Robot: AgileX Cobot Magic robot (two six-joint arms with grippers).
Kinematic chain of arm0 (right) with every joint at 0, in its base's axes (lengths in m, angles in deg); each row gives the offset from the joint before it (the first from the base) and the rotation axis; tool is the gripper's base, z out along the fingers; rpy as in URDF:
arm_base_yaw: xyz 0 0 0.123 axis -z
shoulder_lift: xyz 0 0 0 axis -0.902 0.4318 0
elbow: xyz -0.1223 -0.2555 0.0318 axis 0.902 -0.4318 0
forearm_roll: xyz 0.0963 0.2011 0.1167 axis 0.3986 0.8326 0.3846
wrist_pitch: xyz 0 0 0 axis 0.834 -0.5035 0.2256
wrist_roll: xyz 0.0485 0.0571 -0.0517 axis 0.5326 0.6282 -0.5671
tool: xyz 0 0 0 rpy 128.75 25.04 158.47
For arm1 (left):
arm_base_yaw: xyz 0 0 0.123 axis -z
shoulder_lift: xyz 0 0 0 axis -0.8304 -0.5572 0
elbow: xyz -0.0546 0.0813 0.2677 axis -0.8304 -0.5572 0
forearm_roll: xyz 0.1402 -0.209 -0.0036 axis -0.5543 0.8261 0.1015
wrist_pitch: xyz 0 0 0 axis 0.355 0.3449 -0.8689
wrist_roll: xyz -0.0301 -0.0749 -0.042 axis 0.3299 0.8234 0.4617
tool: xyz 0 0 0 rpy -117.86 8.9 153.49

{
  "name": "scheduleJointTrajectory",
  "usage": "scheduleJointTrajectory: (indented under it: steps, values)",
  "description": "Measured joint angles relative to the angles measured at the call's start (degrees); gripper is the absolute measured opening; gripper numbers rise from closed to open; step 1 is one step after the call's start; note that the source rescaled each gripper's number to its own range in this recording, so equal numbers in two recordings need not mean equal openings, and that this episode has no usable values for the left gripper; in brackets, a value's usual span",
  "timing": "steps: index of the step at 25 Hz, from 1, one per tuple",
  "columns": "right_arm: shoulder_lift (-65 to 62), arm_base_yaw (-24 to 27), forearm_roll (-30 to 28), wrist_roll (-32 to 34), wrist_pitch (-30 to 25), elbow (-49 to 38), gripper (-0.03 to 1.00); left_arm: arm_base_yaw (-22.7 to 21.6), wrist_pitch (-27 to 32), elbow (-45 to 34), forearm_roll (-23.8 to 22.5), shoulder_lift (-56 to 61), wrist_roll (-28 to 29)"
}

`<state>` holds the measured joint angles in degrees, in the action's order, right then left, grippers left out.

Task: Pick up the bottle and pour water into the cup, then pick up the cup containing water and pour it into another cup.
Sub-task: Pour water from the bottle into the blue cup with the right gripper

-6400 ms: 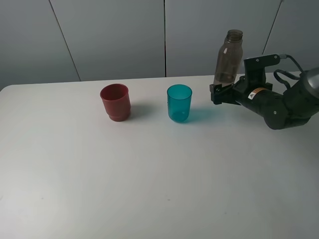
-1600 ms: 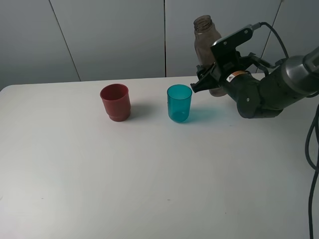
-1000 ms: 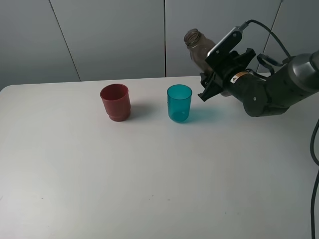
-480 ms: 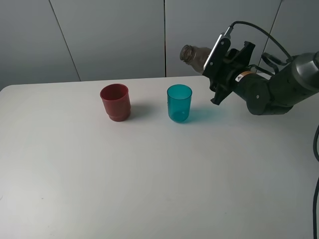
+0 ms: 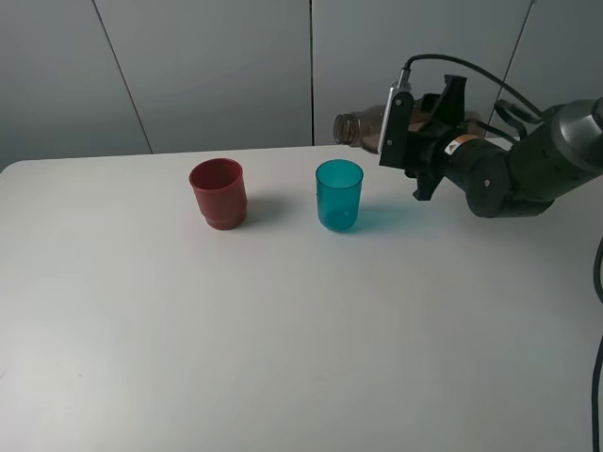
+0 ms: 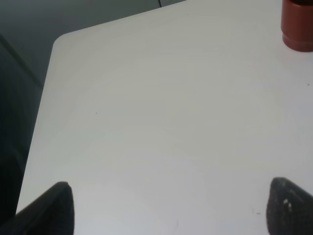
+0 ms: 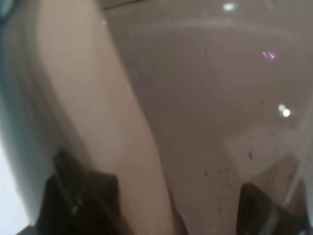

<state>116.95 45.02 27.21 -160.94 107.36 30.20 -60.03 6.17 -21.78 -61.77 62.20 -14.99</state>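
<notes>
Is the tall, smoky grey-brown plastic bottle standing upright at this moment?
No, the right hand holds the bottle tipped nearly horizontal.

The plain matte white table (image 5: 283,339) carries a translucent teal-blue plastic tumbler (image 5: 339,195) and an opaque brick-red plastic cup (image 5: 218,193), while above the table show a smoky grey-brown translucent plastic bottle (image 5: 363,129), a black right gripper (image 5: 399,127), a dark grey arm (image 5: 513,174) with a small orange label (image 5: 459,141), and pale grey wall panels (image 5: 207,66).

The bottle (image 5: 363,127) is showing smoky translucent plastic; the teal cup (image 5: 339,195) is gleaming, see-through; the red cup (image 5: 218,193) opaque; the bench (image 5: 283,330) matt white.
</notes>
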Motion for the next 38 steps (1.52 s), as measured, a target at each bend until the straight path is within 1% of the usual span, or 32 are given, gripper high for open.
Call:
scheduleJointTrajectory:
  steps: [6, 22, 25, 38]
  values:
    - [0.0, 0.2, 0.0, -4.7, 0.0, 0.0, 0.00, 0.0, 0.0, 0.0, 0.0, 0.0, 0.0]
    - [0.0, 0.2, 0.0, -11.2, 0.0, 0.0, 0.00, 0.0, 0.0, 0.0, 0.0, 0.0, 0.0]
    - [0.0, 0.2, 1.0, -13.1, 0.0, 0.0, 0.00, 0.0, 0.0, 0.0, 0.0, 0.0, 0.0]
    - [0.0, 0.3, 1.7, -16.7, 0.0, 0.0, 0.00, 0.0, 0.0, 0.0, 0.0, 0.0, 0.0]
